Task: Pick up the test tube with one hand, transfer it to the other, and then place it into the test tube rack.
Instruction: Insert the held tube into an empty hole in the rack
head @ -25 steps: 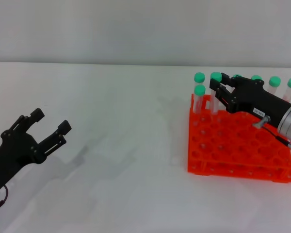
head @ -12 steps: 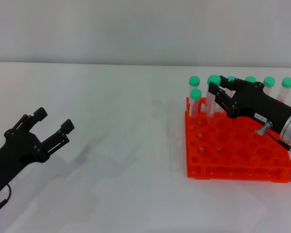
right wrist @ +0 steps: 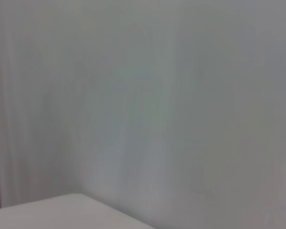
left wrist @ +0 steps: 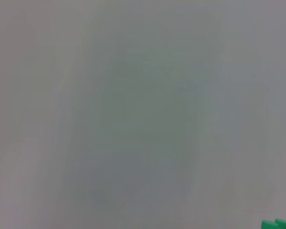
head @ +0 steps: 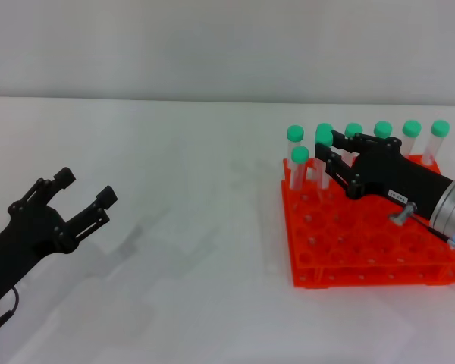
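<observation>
Rack point(head: 364, 246) is seen at the right side of the white table point(head: 197, 189), orange-red, two-tiered, its grid mostly unfilled. Green-capped tubes are stood upright along its far rows: one at the far-left corner point(head: 294, 135), one just in front of it point(head: 299, 156), and a line along the back edge at point(head: 353, 130), point(head: 383, 129), point(head: 412, 129) and point(head: 439, 129). The tube point(head: 323, 148) is held upright at the far-left part of the rack, close to the right of the front corner tube; whether its base is seated in a hole cannot be told, since it is hidden by the fingers. Right hand point(head: 341, 163) is reached in over the rack from the right edge of the head view, blue wrist light lit, fingers point(head: 335, 168) closed around the tube just under its cap. Little room is left around that grip: neighbouring tubes are crowded on the left and behind, while the near rows of holes are left free. Left hand point(head: 76, 205) is parked low at the left edge, well apart from the rack, fingers point(head: 100, 199) spread with nothing between them. A broad bare stretch of table is left between the two hands. Only a blurred grey field is given by the left wrist view, with green caps point(left wrist: 279, 223) at one corner; wall and a table edge are given by the right wrist view.
</observation>
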Tool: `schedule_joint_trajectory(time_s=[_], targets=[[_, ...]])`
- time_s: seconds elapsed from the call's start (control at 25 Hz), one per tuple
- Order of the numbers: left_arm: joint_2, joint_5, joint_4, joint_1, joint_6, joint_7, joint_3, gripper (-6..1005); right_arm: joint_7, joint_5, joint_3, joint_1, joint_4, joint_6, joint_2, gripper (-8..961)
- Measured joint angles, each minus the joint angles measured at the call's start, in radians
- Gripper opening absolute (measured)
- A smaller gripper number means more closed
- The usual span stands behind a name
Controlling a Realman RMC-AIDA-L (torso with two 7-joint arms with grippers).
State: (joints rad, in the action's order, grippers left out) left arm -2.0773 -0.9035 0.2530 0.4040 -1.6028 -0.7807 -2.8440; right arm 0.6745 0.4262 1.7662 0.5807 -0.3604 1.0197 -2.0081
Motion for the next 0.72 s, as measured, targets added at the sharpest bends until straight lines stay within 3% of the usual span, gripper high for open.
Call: schedule_joint_trajectory(time_s=[0.72], targets=[[0.0,0.01,0.0,0.003,0.002,0.0,0.0,893,-0.037,-0.009,-0.022,-0.019,0.008,-0.003,-0.003,296]])
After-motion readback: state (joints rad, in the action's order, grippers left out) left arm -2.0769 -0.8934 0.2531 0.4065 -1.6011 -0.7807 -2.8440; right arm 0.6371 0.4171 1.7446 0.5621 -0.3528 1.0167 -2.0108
